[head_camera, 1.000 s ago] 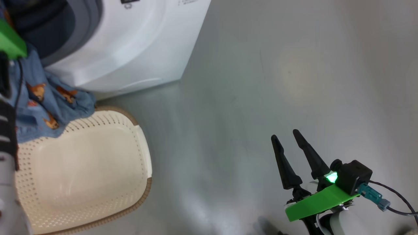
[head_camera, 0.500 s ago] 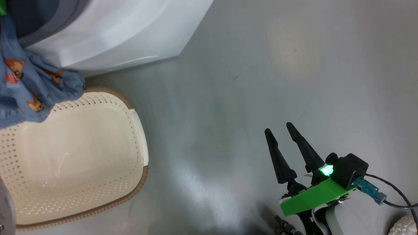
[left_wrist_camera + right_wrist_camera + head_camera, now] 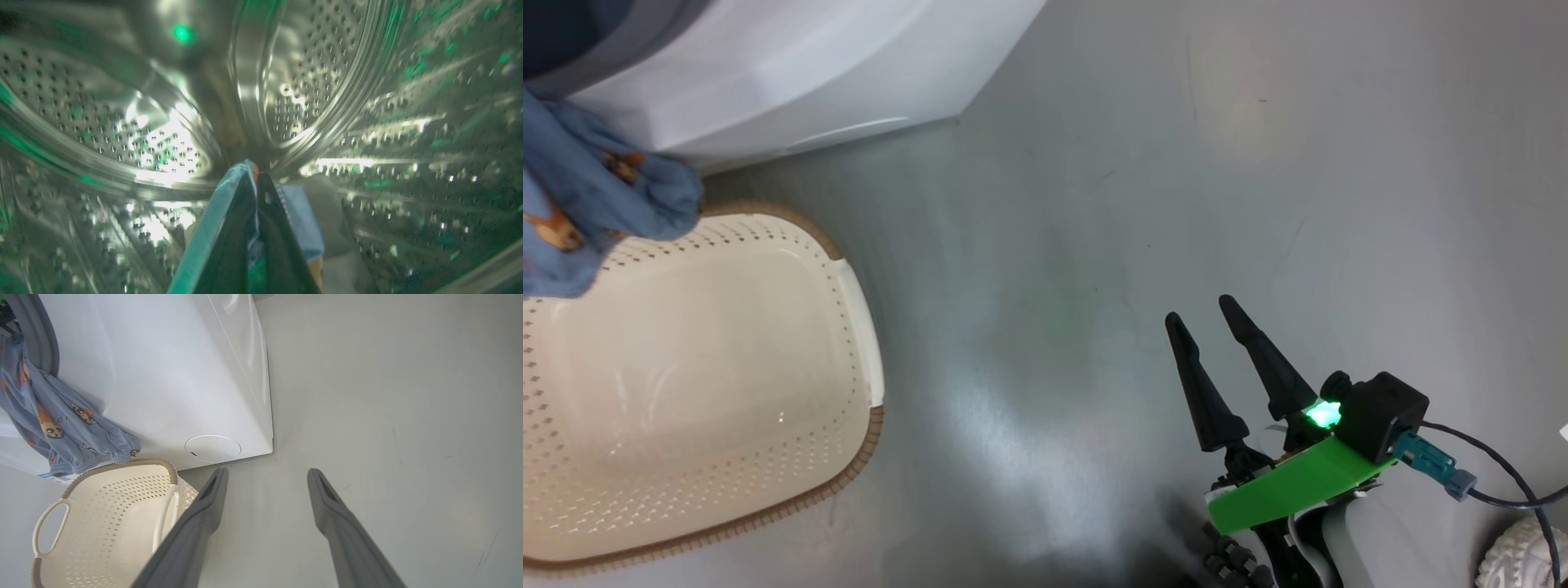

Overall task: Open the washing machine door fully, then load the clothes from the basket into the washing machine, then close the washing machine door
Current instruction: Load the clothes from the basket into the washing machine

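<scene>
Two large things come first: the grey glossy floor (image 3: 1176,163), and on it the big white box-shaped washing machine (image 3: 163,375), which stands at my front left. Its perforated steel drum (image 3: 122,122) is all around my left arm's camera. Just before the machine, on the floor, stands the small cream-white plastic basket (image 3: 859,335) with perforated sides and a brown woven-look rim.

The soft light-blue clothes (image 3: 61,416), printed with orange cartoon figures, hang out of the machine's opening and down its white front. The hem reaches the far rim of the basket; I cannot tell if they touch.

My left gripper (image 3: 255,175) is inside the drum, its two dark fingers pressed together and pinching a fold of the clothes. My right gripper (image 3: 1201,310) hovers over the bare floor, well apart from the basket, with the fingers spread wide and holding nothing.
</scene>
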